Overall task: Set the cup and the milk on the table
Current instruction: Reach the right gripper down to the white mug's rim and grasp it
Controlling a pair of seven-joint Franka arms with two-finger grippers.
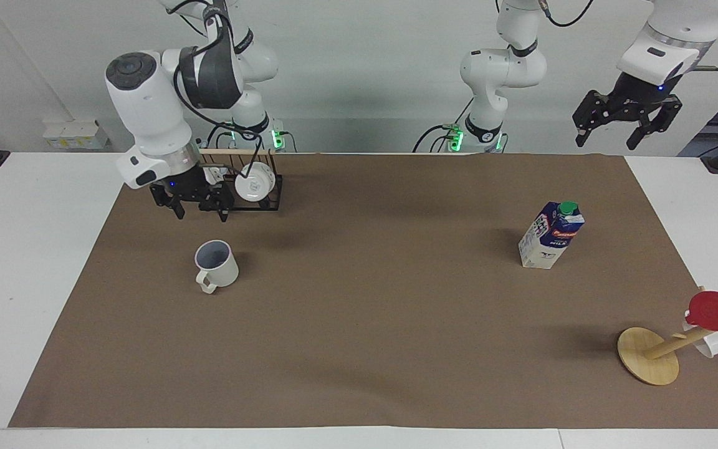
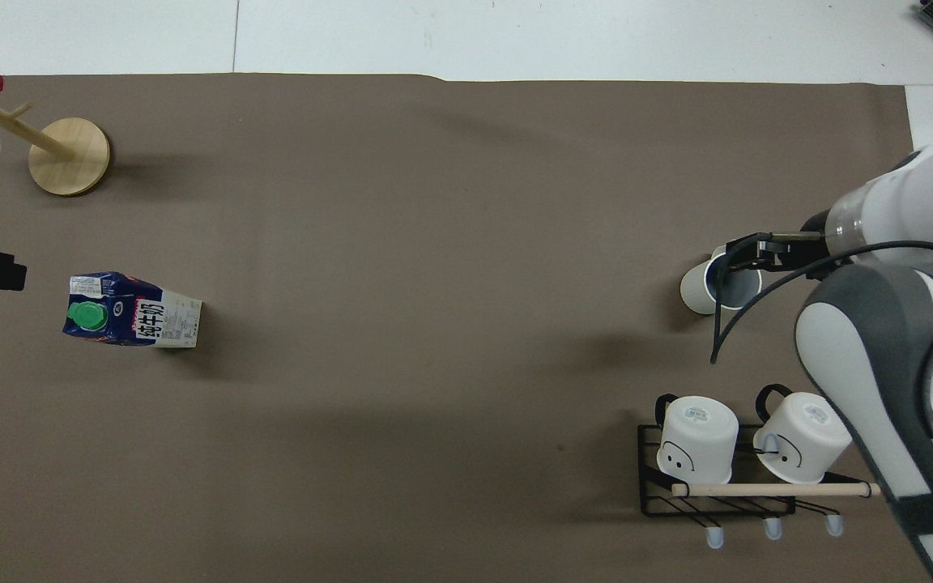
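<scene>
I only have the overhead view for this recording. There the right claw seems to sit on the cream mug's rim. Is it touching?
Observer: No. The facing view shows the right claw hanging open above the cream mug, with a clear gap under its fingertips.
Operator: Which way does the mug's handle point? The claw covers it for me.
Observer: Away from the robots. The handle is free, with nothing on it.
Operator: And the left claw? I see only a black sliver at the edge.
Observer: The left claw waits open and empty, raised well up, nowhere near the milk carton.
</scene>
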